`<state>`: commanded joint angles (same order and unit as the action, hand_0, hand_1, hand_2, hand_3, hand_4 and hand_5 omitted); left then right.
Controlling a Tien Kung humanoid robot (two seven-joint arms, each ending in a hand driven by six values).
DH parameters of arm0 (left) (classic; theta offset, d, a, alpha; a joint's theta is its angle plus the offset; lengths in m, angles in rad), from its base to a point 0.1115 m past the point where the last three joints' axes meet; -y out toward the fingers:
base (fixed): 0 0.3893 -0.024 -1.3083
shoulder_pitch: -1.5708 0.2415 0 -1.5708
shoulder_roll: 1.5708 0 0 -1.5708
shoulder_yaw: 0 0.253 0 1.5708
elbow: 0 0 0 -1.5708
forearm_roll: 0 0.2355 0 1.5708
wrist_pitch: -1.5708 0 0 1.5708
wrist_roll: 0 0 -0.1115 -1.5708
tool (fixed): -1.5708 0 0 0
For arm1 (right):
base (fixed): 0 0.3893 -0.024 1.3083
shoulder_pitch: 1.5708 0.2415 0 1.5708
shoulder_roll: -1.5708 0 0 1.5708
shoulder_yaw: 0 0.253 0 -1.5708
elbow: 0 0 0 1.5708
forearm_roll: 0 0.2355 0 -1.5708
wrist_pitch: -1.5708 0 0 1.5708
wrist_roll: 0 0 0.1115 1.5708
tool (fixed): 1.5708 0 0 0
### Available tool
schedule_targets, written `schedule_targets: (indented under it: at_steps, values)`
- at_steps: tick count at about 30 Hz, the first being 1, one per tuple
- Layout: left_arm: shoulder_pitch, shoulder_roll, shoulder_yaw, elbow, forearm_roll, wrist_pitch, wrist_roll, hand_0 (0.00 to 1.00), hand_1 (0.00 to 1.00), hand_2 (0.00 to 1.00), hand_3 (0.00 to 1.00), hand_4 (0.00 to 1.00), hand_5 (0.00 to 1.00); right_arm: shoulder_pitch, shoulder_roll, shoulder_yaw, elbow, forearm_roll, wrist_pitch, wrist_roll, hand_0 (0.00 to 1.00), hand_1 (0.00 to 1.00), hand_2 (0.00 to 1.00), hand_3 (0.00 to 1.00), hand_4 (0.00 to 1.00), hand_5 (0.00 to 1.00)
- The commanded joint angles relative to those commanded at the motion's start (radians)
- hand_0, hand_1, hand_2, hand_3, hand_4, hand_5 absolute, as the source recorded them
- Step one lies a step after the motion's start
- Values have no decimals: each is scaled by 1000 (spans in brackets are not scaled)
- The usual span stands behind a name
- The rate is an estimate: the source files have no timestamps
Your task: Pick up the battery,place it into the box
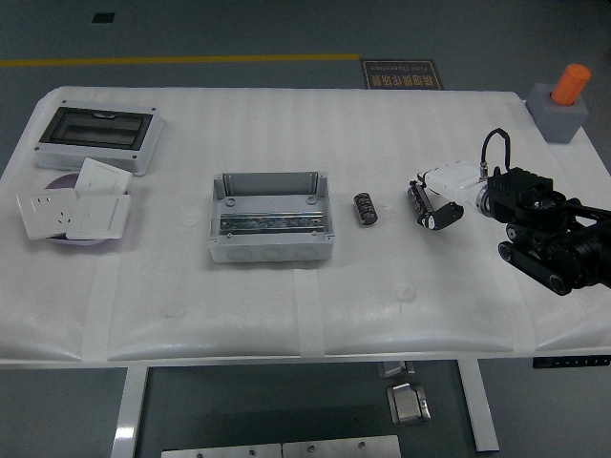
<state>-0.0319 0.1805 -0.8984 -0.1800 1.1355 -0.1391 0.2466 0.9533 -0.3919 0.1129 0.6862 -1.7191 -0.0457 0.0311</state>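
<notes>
Enters from the right edge of the frame as a black right arm (563,243) built of blocky, jointed segments. Ends in a right hand (447,194) with a white shell over the back and black segmented fingers (417,202). Carries a thin black cable (490,145) looping above the wrist.
</notes>
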Motion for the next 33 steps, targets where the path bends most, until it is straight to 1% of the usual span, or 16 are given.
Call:
schedule_targets:
  at_steps: [1,2,7,8,12,14,16,18,19,21,25,26,29,33]
  values:
    - [0,-1,4,0,-4,0,-2,601,627,402,478,520,322,-2,0,2,-1,-3,0,2,741,690,801,849,641,362]
    - [0,-1,6,0,-6,0,-3,601,627,401,478,523,340,-4,0,3,-1,-5,0,4,739,682,793,824,617,351]
    - [-3,-3,16,0,-18,2,-9,601,627,401,478,523,340,-6,-1,1,2,-4,-11,11,739,682,793,824,617,351]
    - [-4,-4,18,0,-20,2,-10,601,627,399,478,515,372,-5,-1,1,4,-4,-14,12,737,677,787,811,592,330]
    - [-4,-5,15,0,-19,5,-13,601,627,399,478,515,372,-1,-2,-6,14,4,-26,13,737,677,787,811,592,330]
    - [-4,-5,11,0,-18,7,-14,601,627,398,478,511,390,2,-6,-15,25,16,-38,11,732,676,781,796,586,329]
    - [-3,-6,8,0,-17,8,-15,601,627,398,478,511,390,6,-15,-35,45,40,-65,6,732,676,781,796,586,329]
    - [-2,-8,4,0,-15,10,-16,601,627,398,478,511,390,9,-28,-69,74,77,-104,-3,732,676,781,796,586,329]
    - [-1,-9,1,0,-12,11,-16,601,627,398,478,511,390,10,-40,-64,97,85,-128,-10,732,676,781,796,586,329]
    - [1,-10,-9,0,-5,12,-14,600,627,397,479,512,406,11,-58,-30,136,84,-156,-22,722,672,779,791,584,327]
    - [6,-11,-36,0,17,13,-8,600,627,397,479,512,406,3,-79,60,224,61,-183,-45,722,672,779,791,584,327]
    - [7,-11,-41,0,21,13,-6,601,627,397,478,510,424,-1,-79,82,245,55,-187,-49,719,671,777,791,584,326]
    - [11,-11,-58,0,35,13,-1,601,627,397,478,510,424,-23,-69,163,318,35,-199,-63,719,671,777,791,584,326]
    - [12,-10,-68,0,42,12,3,601,625,399,479,507,430,-65,-29,265,411,33,-216,-75,717,671,780,795,586,325]
